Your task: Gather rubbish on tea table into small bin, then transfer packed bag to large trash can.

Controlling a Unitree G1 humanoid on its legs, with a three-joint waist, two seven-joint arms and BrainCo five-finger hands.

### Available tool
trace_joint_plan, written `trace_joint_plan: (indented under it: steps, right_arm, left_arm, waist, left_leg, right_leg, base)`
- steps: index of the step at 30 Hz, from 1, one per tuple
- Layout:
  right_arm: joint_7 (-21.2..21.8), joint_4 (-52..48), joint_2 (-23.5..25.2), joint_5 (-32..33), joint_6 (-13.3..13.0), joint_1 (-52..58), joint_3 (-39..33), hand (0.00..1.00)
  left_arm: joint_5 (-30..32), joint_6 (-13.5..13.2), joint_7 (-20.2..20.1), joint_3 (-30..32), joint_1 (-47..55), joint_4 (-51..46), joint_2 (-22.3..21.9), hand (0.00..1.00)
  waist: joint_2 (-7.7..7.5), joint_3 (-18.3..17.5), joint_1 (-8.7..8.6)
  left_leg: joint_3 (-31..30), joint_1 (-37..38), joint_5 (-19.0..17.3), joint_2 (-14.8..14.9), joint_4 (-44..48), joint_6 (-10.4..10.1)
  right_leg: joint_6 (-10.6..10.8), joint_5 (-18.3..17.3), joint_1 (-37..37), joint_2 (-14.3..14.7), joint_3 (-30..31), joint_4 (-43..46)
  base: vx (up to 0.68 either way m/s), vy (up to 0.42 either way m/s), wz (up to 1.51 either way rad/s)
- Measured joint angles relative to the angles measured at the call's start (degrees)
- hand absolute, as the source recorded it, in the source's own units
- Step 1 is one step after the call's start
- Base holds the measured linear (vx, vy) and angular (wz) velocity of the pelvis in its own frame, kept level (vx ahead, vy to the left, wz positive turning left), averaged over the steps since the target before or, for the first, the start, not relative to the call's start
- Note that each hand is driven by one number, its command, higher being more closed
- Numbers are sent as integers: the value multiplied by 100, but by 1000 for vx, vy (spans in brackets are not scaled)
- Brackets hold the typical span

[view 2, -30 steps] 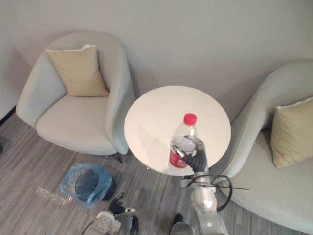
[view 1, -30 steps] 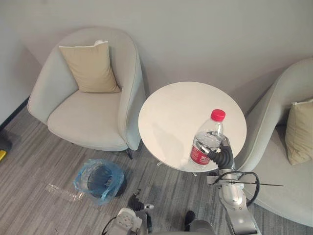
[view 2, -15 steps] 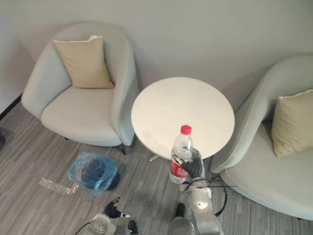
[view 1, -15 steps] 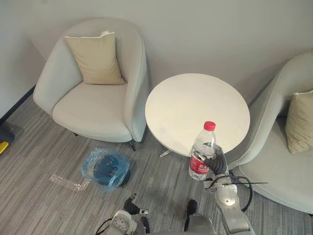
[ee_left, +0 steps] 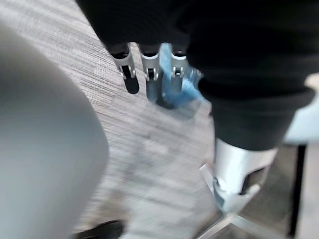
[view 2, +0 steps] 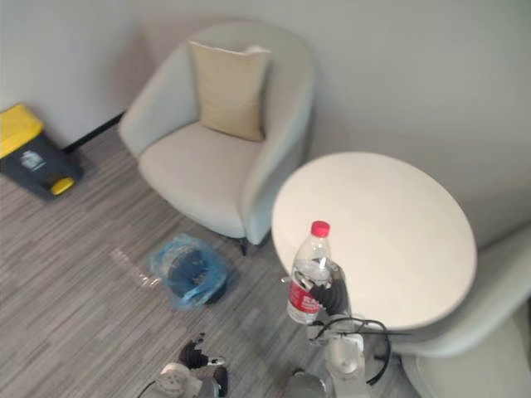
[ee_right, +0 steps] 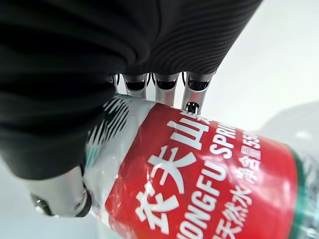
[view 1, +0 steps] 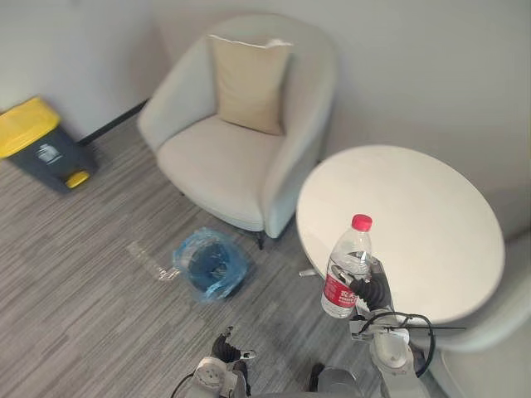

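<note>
Clear plastic bottle (view 1: 348, 267) with a pink cap and a red label, held upright in the robot's right hand (view 1: 371, 292). In the right wrist view the fingers (ee_right: 193, 94) wrap round the label from one side and the thumb closes on it from the other, so the grip is firm. The bottle hangs at the near edge of the round white table (view 1: 431, 207), with its base out past the rim, over the floor.

The table top around it looks bare, so this seems to be the last piece of rubbish taken off it.

Down on the grey striped carpet, well to the robot's left of the table, sits the bin (view 1: 184, 259), lined with a blue bag whose mouth is open. Just beside the bin lies an L of clear tape (view 1: 148, 257) on the floor.

Behind the bin stands a pale chair (view 1: 224, 162) with a tan cushion (view 1: 249, 83). Farther off, by the wall, is the can (view 1: 50, 157), dark grey with a yellow lid.

The left hand (view 1: 226, 347) hangs low, empty, its fingers (ee_left: 149, 82) loosely straight above the carpet.

As a judgement: the bottle is lifted but not yet dropped in the bin. Tying up the bag and carrying it to the can are both left to do.
</note>
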Motion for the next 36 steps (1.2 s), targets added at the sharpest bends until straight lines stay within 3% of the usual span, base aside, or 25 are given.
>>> trace_joint_plan:
  steps: [1,3,6,8,9,10,11,12,14,15,16,17,18,19,20,21,22,24,25,31,36]
  right_arm:
    - [-2,1,2,0,0,-65,5,100]
    - [-12,115,-53,-4,-18,-315,-145,100]
    - [-68,684,-1,-22,36,-606,-238,100]
    - [-46,995,20,-29,52,-655,-160,100]
    - [-26,1080,20,-30,51,-688,-117,100]
    - [-8,1100,9,-30,54,-647,-26,100]
    - [-4,1112,-39,-31,47,-632,11,100]
    - [1,1113,-97,-41,57,-623,9,100]
    - [-5,1111,-170,-44,98,-548,-12,100]
    - [2,1109,-231,-47,134,-515,-46,100]
    - [11,1103,-233,-62,130,-485,-39,100]
    - [19,1107,-237,-77,126,-506,-28,100]
    - [36,1110,-238,-80,124,-510,-28,100]
    - [41,1109,-237,-80,119,-506,-23,100]
    - [41,1096,-228,-75,119,-465,-13,100]
    - [38,1047,-220,-70,109,-401,-4,100]
    - [44,1132,-352,-67,106,-470,8,100]
    - [42,1101,-486,-53,142,-514,-6,100]
    - [44,1103,-480,-41,143,-588,-6,100]
    - [96,1107,-425,1,128,-550,11,100]
    - [105,1128,-373,45,127,-550,-6,100]
  left_arm:
    - [-9,-8,6,-2,-9,-24,8,0]
    - [-11,-12,4,-179,-28,15,-3,0]
    - [-19,19,3,-194,-42,35,182,0]
    - [-21,75,7,-167,-74,109,286,0]
    - [-35,75,6,-149,-72,170,341,0]
    - [-30,69,5,-164,-70,182,444,0]
    - [-34,82,8,-168,-81,280,419,0]
    - [-35,100,6,-192,-81,343,372,0]
    - [-33,106,7,-225,-71,386,381,0]
    - [-37,109,9,-225,-83,377,383,0]
    - [-35,130,12,-241,-115,390,391,0]
    - [-35,147,12,-212,-196,437,410,0]
    - [-33,170,17,-177,-220,540,413,0]
    - [-33,175,21,-177,-238,598,424,0]
    - [-35,170,18,-178,-245,662,448,0]
    - [-33,166,13,-173,-245,663,481,0]
    - [-25,177,14,-107,-334,740,346,0]
    - [-22,108,17,-112,-258,739,158,0]
    - [-21,101,15,-114,-265,730,135,0]
    - [-24,104,7,-67,-252,703,164,0]
    - [-15,120,3,-130,-259,576,231,0]
  waist:
    - [-89,22,71]
    - [29,-44,99]
    - [-36,-31,108]
    - [32,3,122]
    - [-6,-12,144]
    - [-224,-33,140]
    - [-192,-39,82]
    - [-56,-88,78]
    - [-68,-66,-39]
    - [-16,-21,-118]
    - [58,58,-144]
    - [83,89,-148]
    - [160,139,-148]
    - [191,157,-159]
    - [126,131,-192]
    - [-86,85,-202]
    - [137,194,-184]
    - [382,109,-90]
    - [432,106,-101]
    - [325,57,-66]
    - [246,40,81]
  left_leg:
    - [314,-134,-93,80,175,87]
    - [1130,-89,-122,177,-414,442]
    - [1081,293,-111,31,-1114,454]
    - [1037,512,-112,176,-1237,454]
    - [1058,650,-114,172,-1283,451]
    - [1073,802,-214,-31,-1227,398]
    - [1027,841,-362,2,-1177,359]
    - [1013,891,-421,33,-1209,325]
    - [839,1055,-450,-118,-1388,355]
    - [672,1257,-459,-86,-1528,346]
    - [505,1394,-461,-32,-1640,343]
    - [459,1464,-460,66,-1668,342]
    - [391,1518,-459,206,-1659,341]
    - [297,1531,-457,266,-1655,337]
    - [134,1541,-497,234,-1623,262]
    - [33,1551,-565,56,-1541,141]
    - [-172,1587,-726,182,-1420,-12]
    - [-395,1497,-687,270,-1435,37]
    - [-486,1518,-654,291,-1486,38]
    - [-608,1441,-565,410,-1140,-20]
    - [-156,1149,-502,498,-663,-124]
  right_leg:
    - [-4,2,134,-2,-49,-135]
    - [10,-13,257,61,-227,-247]
    - [-8,46,65,32,-107,317]
    - [75,-378,-258,98,183,656]
    - [69,-342,-310,94,233,472]
    - [-34,50,-500,-87,370,510]
    - [-19,5,-511,-124,395,830]
    - [-20,6,-721,-151,494,1285]
    - [-120,69,-1112,-327,752,2370]
    - [-450,261,-1331,-323,933,2982]
    - [-350,-334,-1682,-103,1257,3383]
    - [-339,-669,-1838,168,1456,3257]
    - [-374,-783,-2040,528,1646,2880]
    - [-364,-757,-2186,736,1748,2495]
    - [-305,-312,-2187,891,1923,1421]
    - [-390,653,-2097,762,2007,681]
    - [-461,587,-2050,833,1802,958]
    - [-473,506,-1917,910,1700,717]
    - [-475,504,-1851,934,1634,659]
    - [-459,539,-1146,862,1110,50]
    - [-400,733,-739,701,701,-442]
  base:
    - [136,-1,74]
    - [187,55,56]
    - [218,52,43]
    - [162,-3,19]
    - [240,-95,0]
    - [222,-103,-3]
    - [266,-78,-6]
    - [177,16,2]
    - [192,11,28]
    - [245,-77,54]
    - [242,-113,46]
    - [183,-147,33]
    - [145,-131,29]
    - [246,-195,52]
    - [235,-156,64]
    - [291,-200,70]
    - [237,-131,46]
    - [203,-96,31]
    - [154,-71,36]
    - [63,-6,53]
    - [-21,76,45]
